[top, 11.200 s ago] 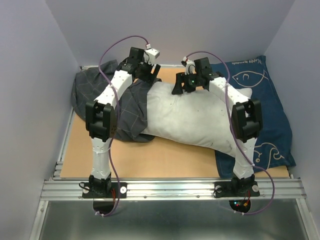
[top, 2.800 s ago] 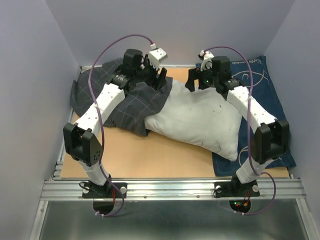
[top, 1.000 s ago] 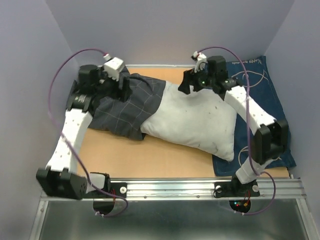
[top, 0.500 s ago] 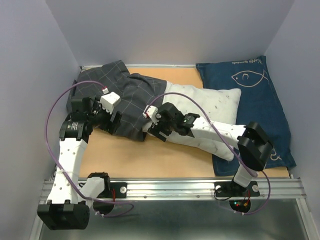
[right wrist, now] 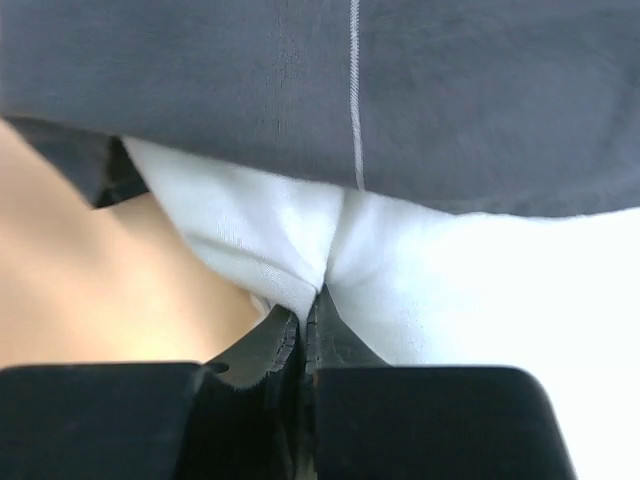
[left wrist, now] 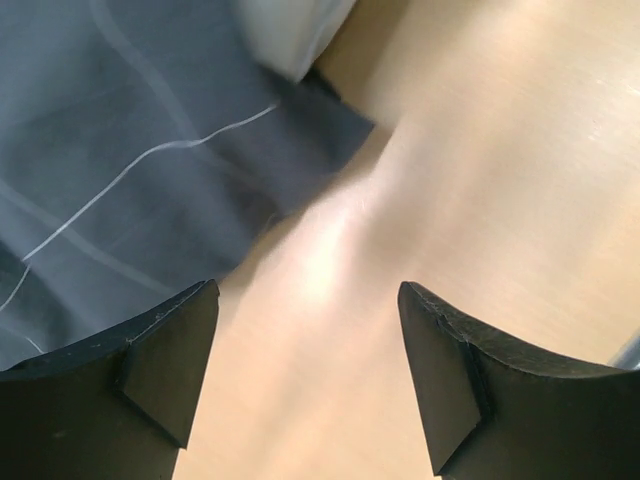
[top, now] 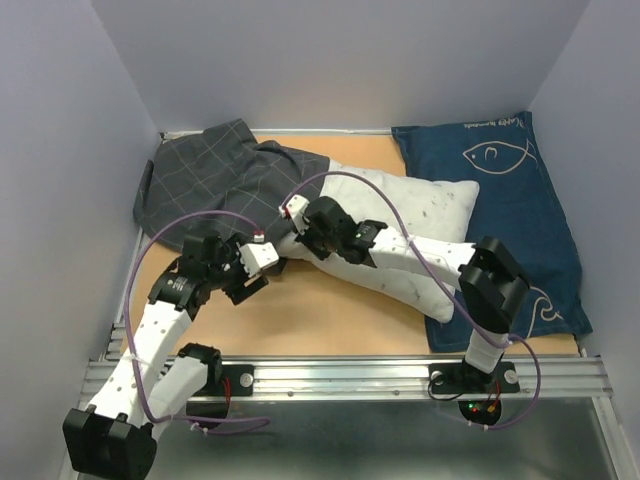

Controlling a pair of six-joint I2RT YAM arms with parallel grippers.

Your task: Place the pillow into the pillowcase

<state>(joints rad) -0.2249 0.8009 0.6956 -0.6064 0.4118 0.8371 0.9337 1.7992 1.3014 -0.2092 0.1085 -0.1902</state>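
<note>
The white pillow (top: 425, 225) lies across the table, its left end under the dark grey grid-patterned pillowcase (top: 215, 175). My right gripper (top: 297, 240) is shut on a pinch of the pillow's white fabric (right wrist: 450, 290) at its near left end, just below the pillowcase hem (right wrist: 400, 100). My left gripper (top: 248, 283) hovers open over bare table, beside the pillowcase's near corner (left wrist: 120, 150), holding nothing. Its fingers (left wrist: 170, 360) stand wide apart, and a bit of pillow (left wrist: 290, 35) shows beyond the corner.
A navy blue cloth with white fish drawings (top: 520, 200) lies along the right side, partly under the pillow. Bare wooden table (top: 330, 310) runs along the front up to the aluminium rail (top: 350, 375). Walls close in on left, back and right.
My right gripper has shut on the pillow's near left end. My left arm has drawn back toward the front and right, off the pillowcase onto bare table.
</note>
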